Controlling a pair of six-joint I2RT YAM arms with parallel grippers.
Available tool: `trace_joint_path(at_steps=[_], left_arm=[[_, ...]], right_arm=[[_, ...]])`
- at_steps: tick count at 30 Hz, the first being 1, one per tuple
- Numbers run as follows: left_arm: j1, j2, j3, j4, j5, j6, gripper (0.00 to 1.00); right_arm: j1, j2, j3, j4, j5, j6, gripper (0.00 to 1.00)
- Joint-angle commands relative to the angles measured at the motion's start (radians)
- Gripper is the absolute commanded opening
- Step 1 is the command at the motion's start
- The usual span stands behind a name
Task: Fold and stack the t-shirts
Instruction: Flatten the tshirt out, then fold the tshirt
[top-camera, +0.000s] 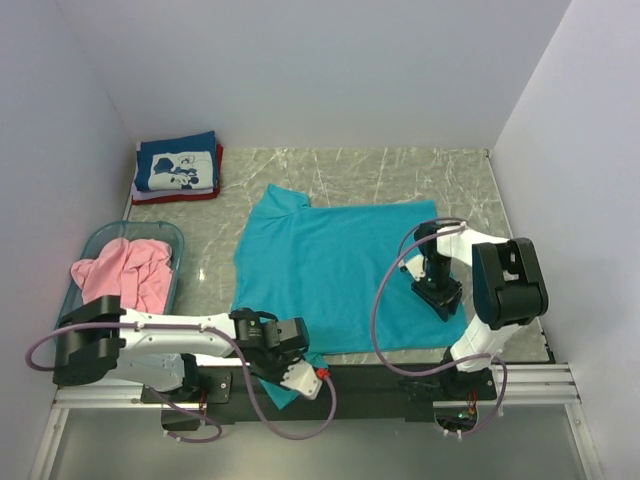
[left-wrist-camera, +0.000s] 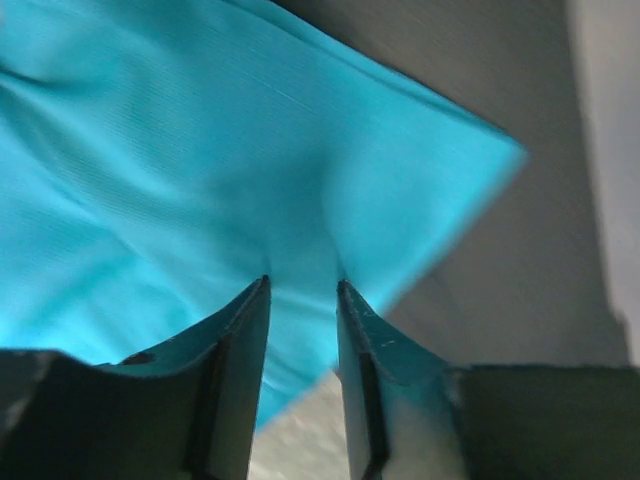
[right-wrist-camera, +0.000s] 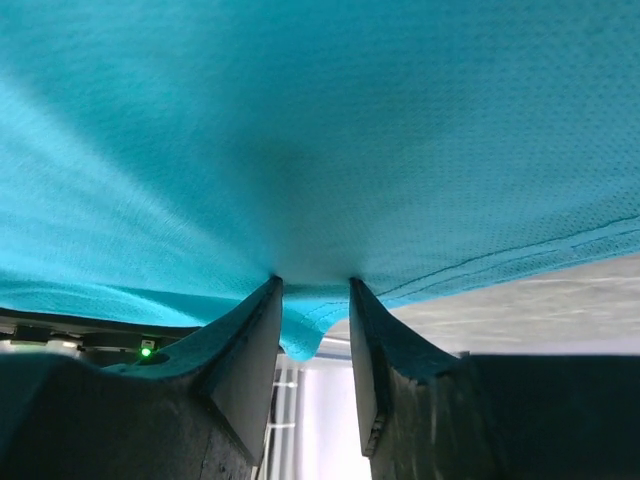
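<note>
A teal t-shirt (top-camera: 340, 260) lies spread across the middle of the table, its near left corner pulled over the table's front edge. My left gripper (top-camera: 292, 382) is part open at that corner; in the left wrist view the cloth (left-wrist-camera: 250, 150) creases into the gap between the fingertips (left-wrist-camera: 302, 285). My right gripper (top-camera: 440, 298) is opening at the shirt's near right hem, and the right wrist view shows the hem (right-wrist-camera: 320, 150) lifted and sagging between the fingertips (right-wrist-camera: 312, 282). A folded navy t-shirt with white print (top-camera: 178, 168) rests on a folded red one (top-camera: 214, 190) at the back left. A pink t-shirt (top-camera: 125, 270) is crumpled in the basket.
The translucent light-blue basket (top-camera: 150, 228) stands at the left edge of the table beside the left arm. White walls close in the table at the back and on both sides. The black rail (top-camera: 400, 380) carrying the arm bases runs along the near edge.
</note>
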Motion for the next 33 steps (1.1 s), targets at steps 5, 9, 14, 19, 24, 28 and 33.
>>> trace_joint_path(at_steps=[5,9,14,19,24,28,33], left_arm=[[0.122,-0.106,0.141,-0.245,0.196,0.087,0.42],[0.464,-0.098,0.307,-0.271,0.356,0.131,0.43],[0.903,0.13,0.601,-0.246,0.518,0.069,0.48],[1.162,0.321,0.828,0.009,0.528,-0.28,0.56],[1.215,0.528,0.963,0.193,0.376,-0.432,0.57],[1.229,0.679,1.098,0.215,0.307,-0.49,0.54],[1.229,0.849,1.207,0.236,0.241,-0.53,0.55]], right_arm=[[-0.002,-0.162,0.126,-0.086,-0.201,-0.063,0.45],[-0.053,-0.188,0.292,-0.111,-0.333,-0.063,0.54],[-0.125,-0.084,0.554,-0.059,-0.393,-0.032,0.58],[-0.188,0.103,0.765,0.042,-0.376,0.052,0.57],[-0.202,0.291,0.959,0.118,-0.349,0.086,0.53],[-0.206,0.408,1.076,0.154,-0.335,0.061,0.53],[-0.211,0.506,1.15,0.2,-0.329,0.002,0.53]])
